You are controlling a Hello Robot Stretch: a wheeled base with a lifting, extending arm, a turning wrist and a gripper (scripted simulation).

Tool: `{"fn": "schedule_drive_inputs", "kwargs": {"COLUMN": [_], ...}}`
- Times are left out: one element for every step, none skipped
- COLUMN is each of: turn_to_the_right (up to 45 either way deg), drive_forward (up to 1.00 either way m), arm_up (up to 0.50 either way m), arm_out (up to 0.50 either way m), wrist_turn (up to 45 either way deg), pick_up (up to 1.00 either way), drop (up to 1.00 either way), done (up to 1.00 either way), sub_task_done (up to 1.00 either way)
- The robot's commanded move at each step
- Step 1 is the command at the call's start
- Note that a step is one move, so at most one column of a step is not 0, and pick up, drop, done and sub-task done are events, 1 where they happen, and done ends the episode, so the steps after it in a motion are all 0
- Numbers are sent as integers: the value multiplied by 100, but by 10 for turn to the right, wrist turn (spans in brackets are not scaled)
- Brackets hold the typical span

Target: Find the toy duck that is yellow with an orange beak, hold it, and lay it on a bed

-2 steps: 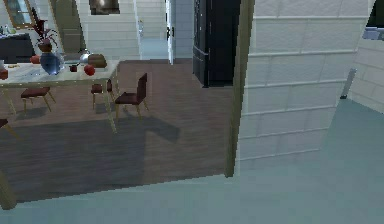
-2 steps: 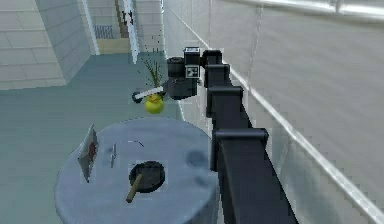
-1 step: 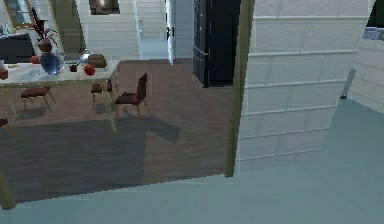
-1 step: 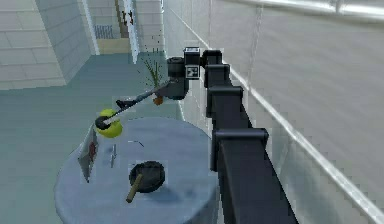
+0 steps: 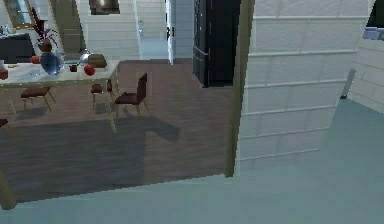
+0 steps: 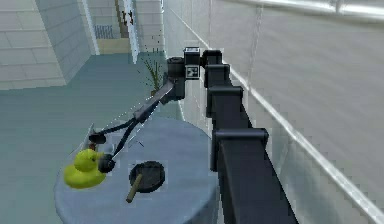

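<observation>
A yellow toy duck [image 6: 86, 170] with an orange beak sits at the left rim of a round grey table [image 6: 185, 150] in the arm side view. The dark arm [image 6: 235, 130] rises from the bottom edge, and its gripper [image 6: 100, 145] reaches down and left, so the thin fingers end just above the duck. With the duck resting on the tabletop there, I cannot tell whether the gripper holds anything.
A dark round object with a wooden handle [image 6: 145, 177] lies on the same table beside the duck. A potted plant [image 6: 152, 72] stands behind the table. In the forward view there is a dining table [image 5: 60, 78] with chairs [image 5: 132, 97], a dark tall cabinet [image 5: 215, 40] and a white block wall [image 5: 295, 80].
</observation>
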Motion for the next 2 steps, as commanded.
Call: {"fn": "schedule_drive_inputs", "kwargs": {"turn_to_the_right": [0, 0], "drive_forward": [0, 0], "arm_up": [0, 0], "arm_out": [0, -34], "wrist_turn": [-60, 0], "pick_up": [0, 0], "drop": [0, 0], "done": [0, 0], "sub_task_done": [0, 0]}}
